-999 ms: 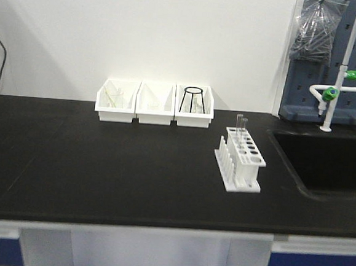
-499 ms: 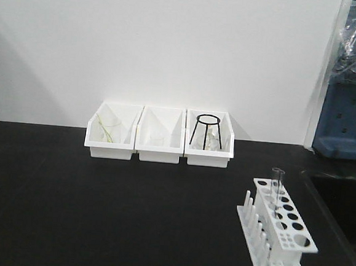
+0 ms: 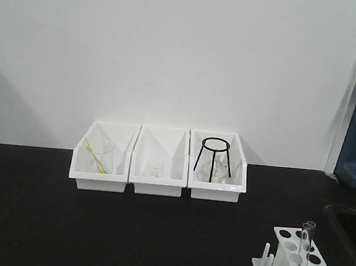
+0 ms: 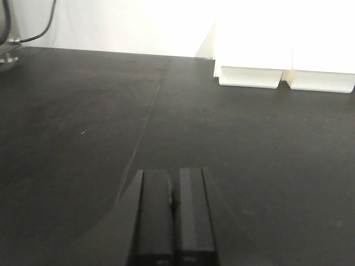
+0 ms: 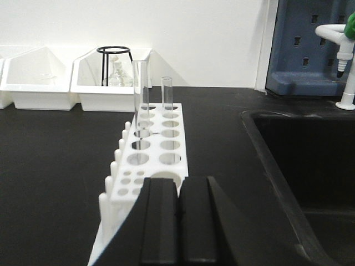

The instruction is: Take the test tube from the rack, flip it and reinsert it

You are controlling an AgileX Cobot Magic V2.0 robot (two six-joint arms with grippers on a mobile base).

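A black counter point(image 3: 35, 220) is backed by a white wall point(image 3: 171, 58); the rack point(image 5: 153, 159) is seen at 12 o'clock, just beyond the clenched right hand point(image 5: 178, 191); the left hand point(image 4: 173, 183) is clenched too.

The rack point(image 5: 152, 149) stands on the counter point(image 3: 35, 220). Its pegs point(image 5: 113, 172) run in a row along the left side of the rack. At the far end of the rack one test tube point(image 5: 140, 94) stands in the left column of holes and a second tube point(image 5: 166, 91) in the right column. Behind the rack and to its left, three bins point(image 3: 157, 184) sit side by side along the wall point(image 3: 171, 58). The bin nearest to the rack holds a tripod stand point(image 3: 213, 157). To the right of the rack lies the sink point(image 5: 310, 160). Behind the sink, far right of the rack, stand a pegboard point(image 5: 299, 61) and a tap point(image 5: 349, 83).
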